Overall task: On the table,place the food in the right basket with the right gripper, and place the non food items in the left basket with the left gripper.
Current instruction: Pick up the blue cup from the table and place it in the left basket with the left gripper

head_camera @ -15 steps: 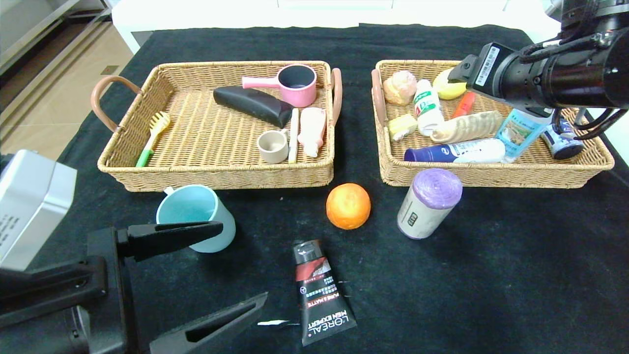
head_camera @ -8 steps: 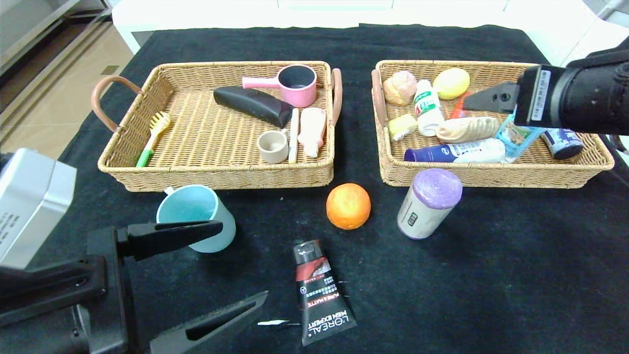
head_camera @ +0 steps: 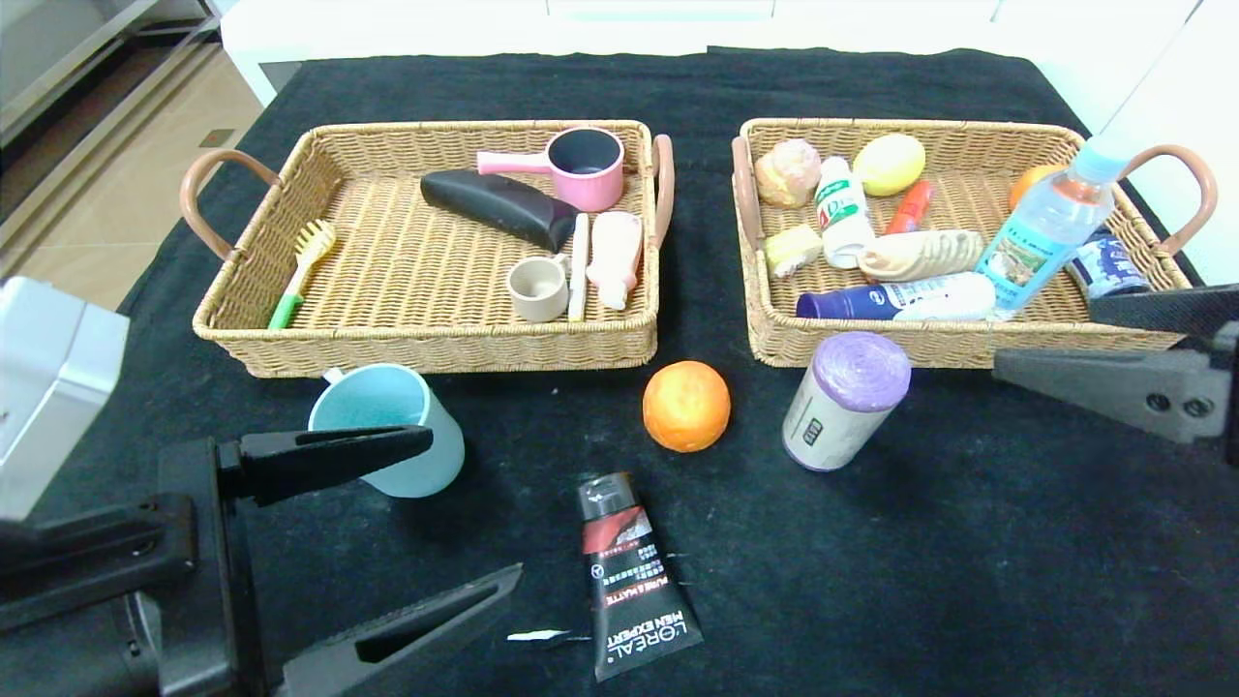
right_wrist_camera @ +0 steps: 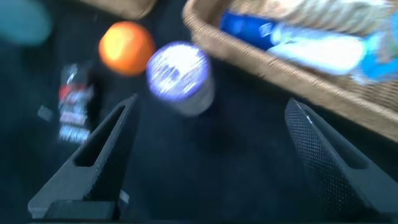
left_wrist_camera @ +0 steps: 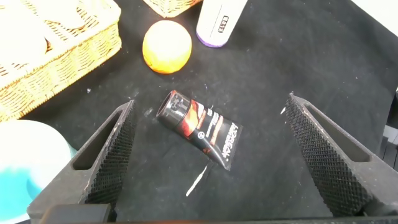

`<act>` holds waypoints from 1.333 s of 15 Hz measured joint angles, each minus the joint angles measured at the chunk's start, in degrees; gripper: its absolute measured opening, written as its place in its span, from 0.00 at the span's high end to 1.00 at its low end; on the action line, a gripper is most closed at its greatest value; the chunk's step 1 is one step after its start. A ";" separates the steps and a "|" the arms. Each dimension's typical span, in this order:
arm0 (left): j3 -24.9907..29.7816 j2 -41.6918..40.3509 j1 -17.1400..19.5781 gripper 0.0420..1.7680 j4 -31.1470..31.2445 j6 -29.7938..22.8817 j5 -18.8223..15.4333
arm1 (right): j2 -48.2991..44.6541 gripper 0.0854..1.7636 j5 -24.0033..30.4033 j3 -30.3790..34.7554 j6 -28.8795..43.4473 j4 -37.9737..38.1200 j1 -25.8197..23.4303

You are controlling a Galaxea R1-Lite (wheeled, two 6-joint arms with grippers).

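Note:
On the black cloth lie an orange [head_camera: 686, 406], a purple-capped roll [head_camera: 845, 399], a black cosmetic tube [head_camera: 634, 576] and a light blue cup [head_camera: 387, 426]. My left gripper [head_camera: 477, 508] hangs open at the near left, just in front of the cup. In the left wrist view the tube [left_wrist_camera: 199, 130] lies below and between the fingers of that gripper [left_wrist_camera: 210, 102]. My right gripper [head_camera: 1045, 334] is open and empty at the near right corner of the right basket [head_camera: 968, 350]. The right wrist view shows the roll [right_wrist_camera: 180, 74] and orange [right_wrist_camera: 126, 48] ahead of it.
The left basket [head_camera: 426, 353] holds a pink pot, a dark case, a fork and a small cup. A water bottle [head_camera: 1050, 227] leans in the right basket among bread, a lemon, a can and other packs. White furniture stands past the table's far edge.
My right arm has drawn back from over the right basket to its near right corner, its jaws widening. The water bottle stays leaning in that basket. The left arm has barely moved.

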 joint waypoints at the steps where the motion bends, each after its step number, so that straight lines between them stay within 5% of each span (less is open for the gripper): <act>1: 0.02 0.00 0.00 0.03 0.02 0.00 0.00 | -1.49 0.04 2.72 1.84 -1.41 -0.05 0.00; 6: 0.02 0.11 0.02 0.03 0.20 0.02 1.69 | -7.03 0.04 12.93 9.70 -8.50 -1.57 0.09; 12: -0.28 0.29 -0.11 0.03 0.80 -0.02 1.97 | -10.03 0.04 14.02 23.61 -9.62 -20.03 1.02; 15: -1.08 -0.04 -0.15 0.03 1.16 -0.06 2.91 | -12.74 0.04 13.58 27.59 -9.24 -21.02 0.80; 20: -5.24 -0.94 -0.05 0.03 8.66 -0.39 12.97 | -14.53 0.04 13.65 29.82 -9.35 -21.26 1.55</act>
